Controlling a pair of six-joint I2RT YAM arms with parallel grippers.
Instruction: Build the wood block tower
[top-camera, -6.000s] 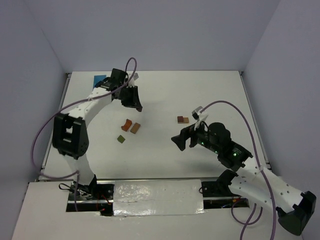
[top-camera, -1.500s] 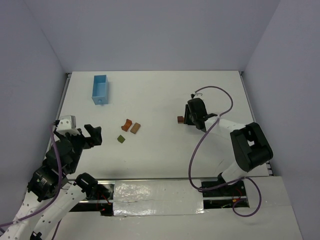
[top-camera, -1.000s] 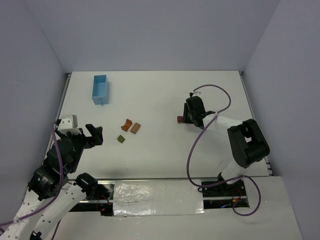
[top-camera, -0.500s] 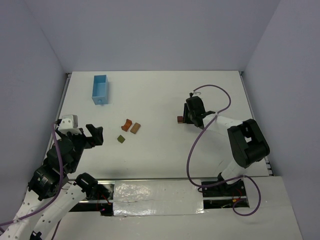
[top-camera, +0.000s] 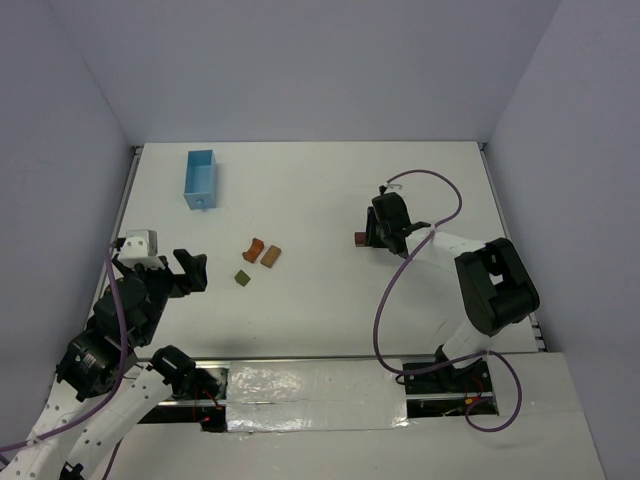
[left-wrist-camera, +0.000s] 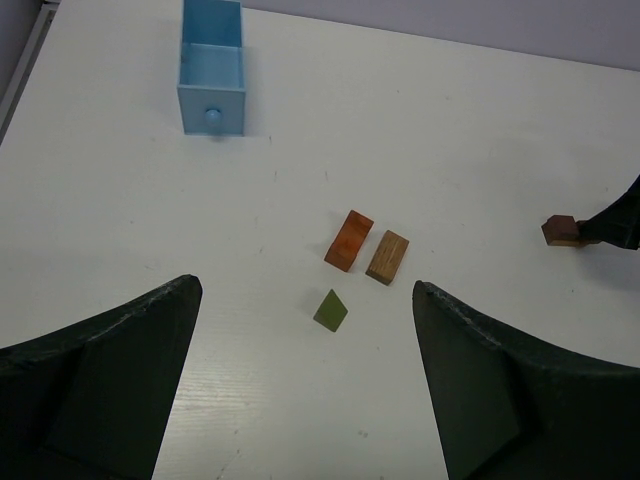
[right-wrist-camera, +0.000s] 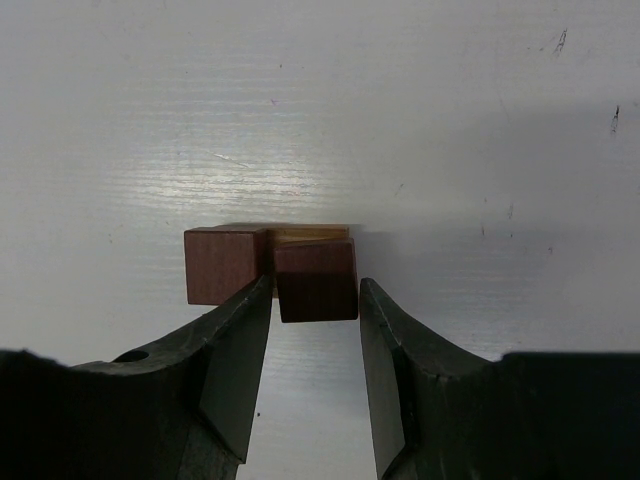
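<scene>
In the right wrist view a dark brown cube rests on a tan block, with a second dark brown cube against its left. My right gripper stands open astride the raised cube, a thin gap showing at the right finger. From above, this gripper is beside the brown cube. An orange-red arch, a tan-brown rectangle and an olive-green piece lie apart mid-table. My left gripper hangs wide open and empty near the left edge, short of the green piece.
A light blue box lies at the back left, also seen as the blue box in the left wrist view. The right arm's purple cable loops above the table behind the gripper.
My right jaws have narrowed around the raised brown cube, which stays put. Since earlier, my left arm has risen and drawn back, and my right arm has come down to the cubes.
</scene>
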